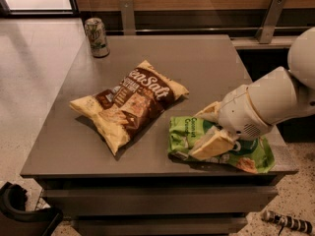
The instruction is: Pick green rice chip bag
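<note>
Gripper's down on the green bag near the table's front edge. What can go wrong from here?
1. The green rice chip bag lies close to the table's front edge, so a nudge from the gripper might slide it off.
2. The gripper sits over the bag's middle; the crinkly bag may slip out or sag on lifting.
3. The brown Salt bag lies close by and could get bumped.

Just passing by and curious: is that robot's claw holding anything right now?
Gripper: down on the green rice chip bag; it grips the bag.
</note>
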Controlling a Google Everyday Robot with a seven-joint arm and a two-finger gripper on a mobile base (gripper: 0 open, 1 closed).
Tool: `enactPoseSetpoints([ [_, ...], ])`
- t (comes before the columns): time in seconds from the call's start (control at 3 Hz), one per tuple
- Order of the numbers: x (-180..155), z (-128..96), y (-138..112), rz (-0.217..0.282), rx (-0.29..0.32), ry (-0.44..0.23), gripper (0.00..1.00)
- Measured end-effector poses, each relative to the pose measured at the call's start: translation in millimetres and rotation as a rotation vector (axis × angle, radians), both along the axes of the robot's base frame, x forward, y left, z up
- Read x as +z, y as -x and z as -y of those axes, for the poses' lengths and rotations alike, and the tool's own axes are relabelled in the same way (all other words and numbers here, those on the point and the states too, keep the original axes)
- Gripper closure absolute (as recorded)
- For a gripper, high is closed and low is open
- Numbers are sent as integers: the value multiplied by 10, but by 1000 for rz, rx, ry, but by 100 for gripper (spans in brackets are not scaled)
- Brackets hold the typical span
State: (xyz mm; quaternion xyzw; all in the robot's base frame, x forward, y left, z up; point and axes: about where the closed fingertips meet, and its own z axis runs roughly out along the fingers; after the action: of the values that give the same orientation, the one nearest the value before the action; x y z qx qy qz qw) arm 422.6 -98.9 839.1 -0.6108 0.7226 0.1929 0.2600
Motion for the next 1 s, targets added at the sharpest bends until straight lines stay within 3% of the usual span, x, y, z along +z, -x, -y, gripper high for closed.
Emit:
enactPoseSetpoints([
  [0.67,959,100,-212,179,15,7,100],
  [1.0,1368,153,-296,279,27,-28,100],
])
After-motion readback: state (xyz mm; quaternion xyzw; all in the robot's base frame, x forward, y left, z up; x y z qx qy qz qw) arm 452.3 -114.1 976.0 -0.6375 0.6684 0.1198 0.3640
